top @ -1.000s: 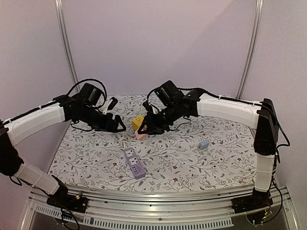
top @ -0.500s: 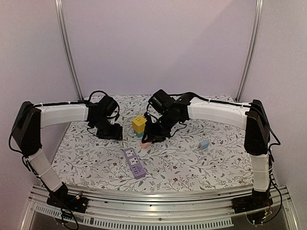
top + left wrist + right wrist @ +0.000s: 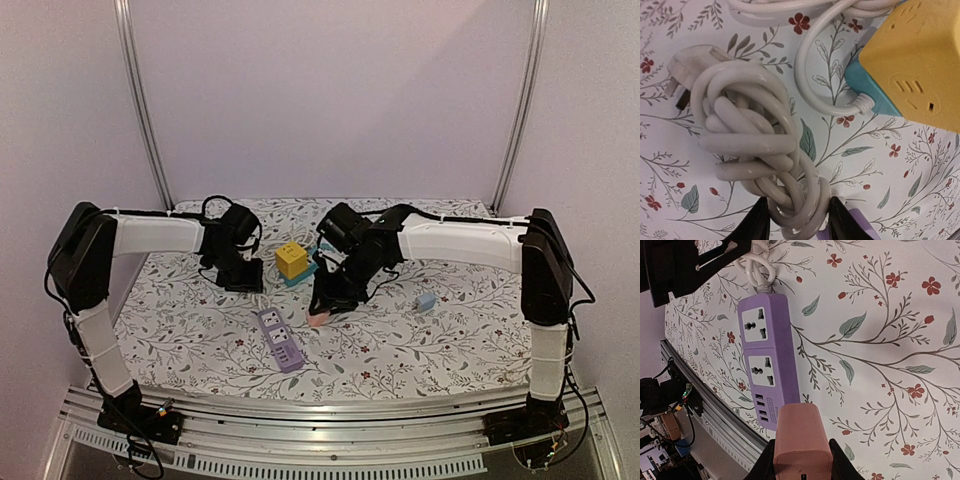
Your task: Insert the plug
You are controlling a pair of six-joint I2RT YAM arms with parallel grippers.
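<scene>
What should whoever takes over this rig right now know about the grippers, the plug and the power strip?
Left gripper: clamped on the coiled white cord, next to the strip's cord end.
Right gripper: clamped on the pink plug, held near the strip's USB end.
Purple power strip: flat on the table, both sockets free.
Done: plug picked up, cord gripped.
Left: line the plug up over a socket and push it in.

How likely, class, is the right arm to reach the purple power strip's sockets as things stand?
Likely yes: the right tool, holding the pink plastic plug block, hangs beside the purple plastic power strip, whose sockets face up uncovered.
</scene>
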